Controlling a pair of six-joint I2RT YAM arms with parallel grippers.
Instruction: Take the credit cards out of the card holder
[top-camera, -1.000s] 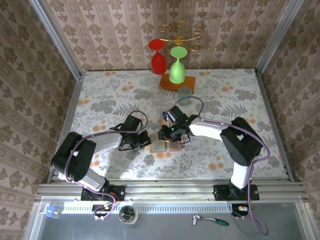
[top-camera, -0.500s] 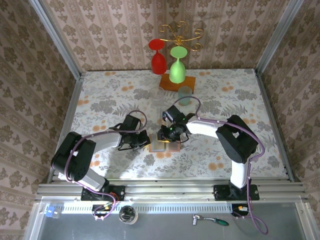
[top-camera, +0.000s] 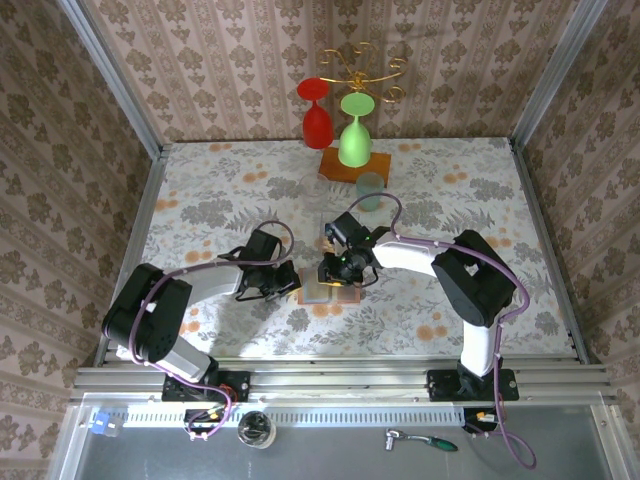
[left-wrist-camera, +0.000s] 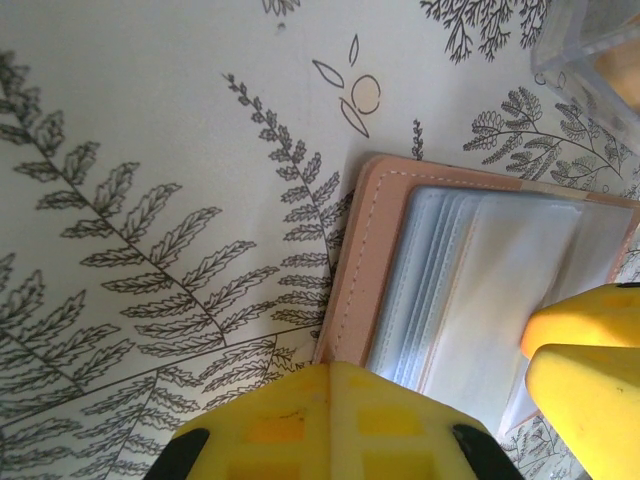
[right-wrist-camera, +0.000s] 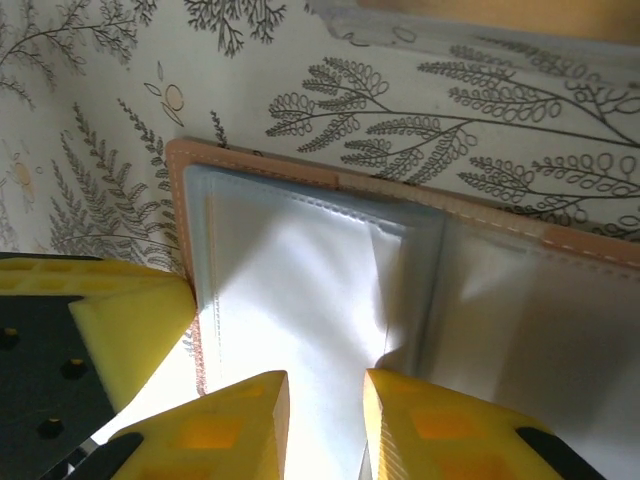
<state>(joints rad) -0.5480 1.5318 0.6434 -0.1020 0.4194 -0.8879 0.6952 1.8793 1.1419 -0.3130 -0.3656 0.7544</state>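
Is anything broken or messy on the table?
Nothing looks broken or spilled. The tan leather card holder lies open and flat on the flowery table. At the back, the red goblet and the green goblet hang upside down from the curly gold rack.

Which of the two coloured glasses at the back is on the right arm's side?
The green glass, overlapping the orange-brown block in the top view; the red glass hangs to its left.
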